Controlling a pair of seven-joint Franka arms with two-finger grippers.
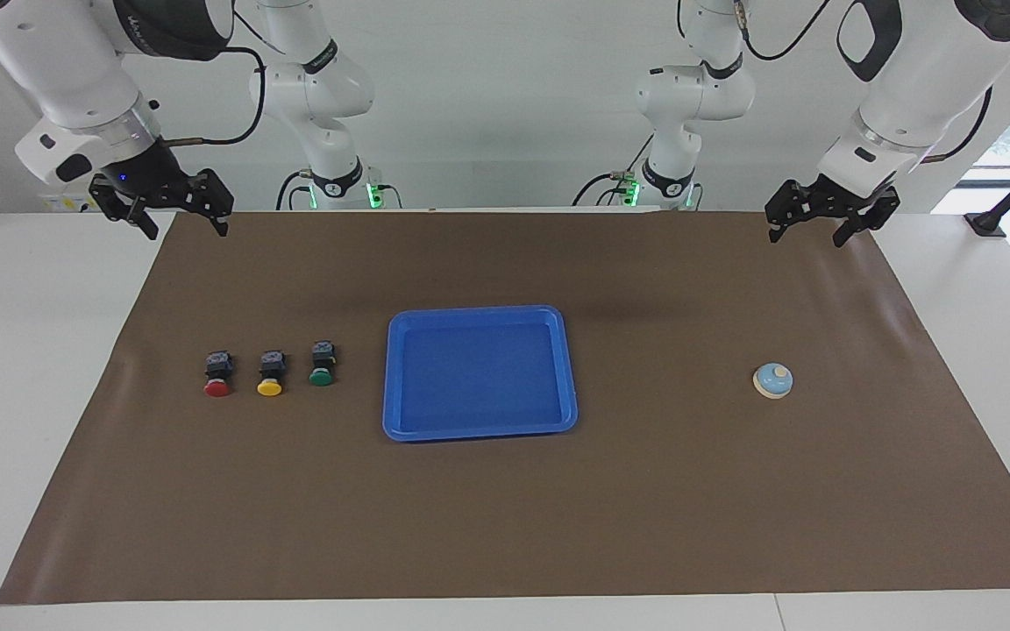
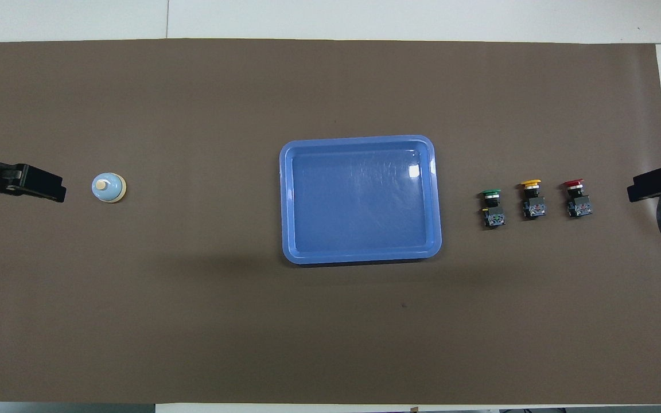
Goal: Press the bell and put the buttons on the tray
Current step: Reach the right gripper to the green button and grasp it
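Both grippers hang with their fingers spread wide and nothing between them. Left gripper (image 1: 823, 226) is raised near the middle of the brown mat's edge at the left arm's end of the table; right gripper (image 1: 179, 219) is raised near the middle of the mat's edge at the right arm's end. In the overhead view only their dark tips show, the left gripper's (image 2: 32, 186) at one edge and the right gripper's (image 2: 652, 186) at the other. Neither touches anything.

Largest on the white table (image 1: 23, 368) is the brown mat, which covers most of it. At the mat's middle lies the blue tray (image 1: 480, 428), flat, with nothing in it. Toward the left arm's end, well apart from the tray, stands the bell (image 1: 772, 380), its light blue dome on a cream base with a cream knob on top. Toward the right arm's end three push-buttons lie in a row on their sides, caps pointing away from the robots: the green button (image 1: 322, 366) nearest the tray, the yellow button (image 1: 270, 374) in the middle, the red button (image 1: 217, 375) outermost. They sit near one another without touching.
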